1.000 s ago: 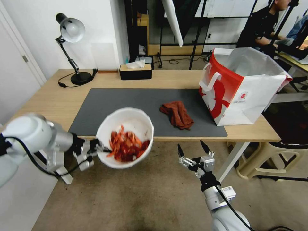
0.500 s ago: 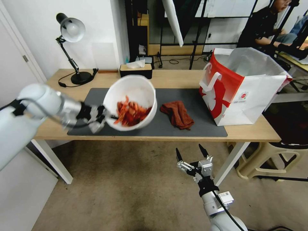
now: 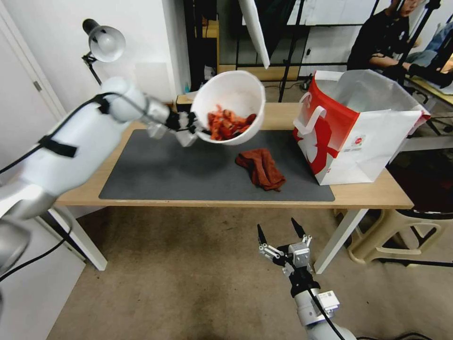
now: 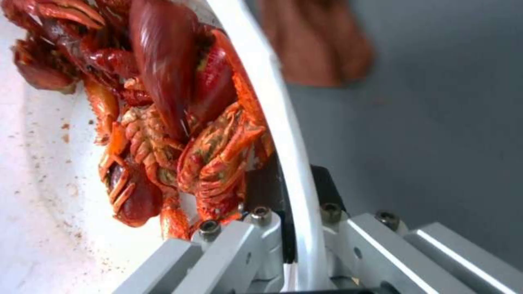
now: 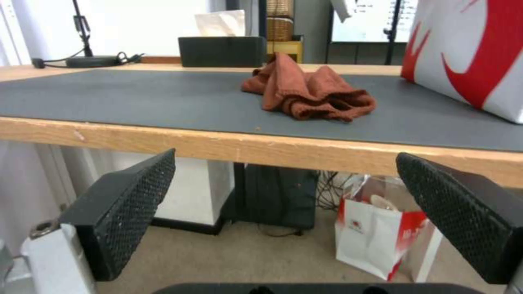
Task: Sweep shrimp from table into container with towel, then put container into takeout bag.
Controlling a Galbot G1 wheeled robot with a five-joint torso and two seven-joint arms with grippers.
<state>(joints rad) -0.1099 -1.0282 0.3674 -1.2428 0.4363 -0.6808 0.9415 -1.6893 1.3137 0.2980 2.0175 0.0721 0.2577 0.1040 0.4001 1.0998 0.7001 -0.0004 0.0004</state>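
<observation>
Container [image 3: 230, 106] carried high above the tabletop [image 3: 85, 158], rim pinched between the fingers of the left gripper [image 3: 194, 127], one finger inside against the shrimp [image 3: 227, 123], one outside the wall. Tilted slightly toward the arm, shrimp heaped on the low side near the grip, probably from holding at one edge only. Held clear of the rust-red towel [image 3: 261, 167] lying on the grey mat [image 3: 188, 174], and well short of the takeout bag [image 3: 354, 127] standing open at the right end. Right gripper [image 3: 281, 232] parked below the tabletop edge, fingers spread wide, empty. Compared with half a second ago: container raised and swung rightward toward the bag; right gripper nearly unmoved.
</observation>
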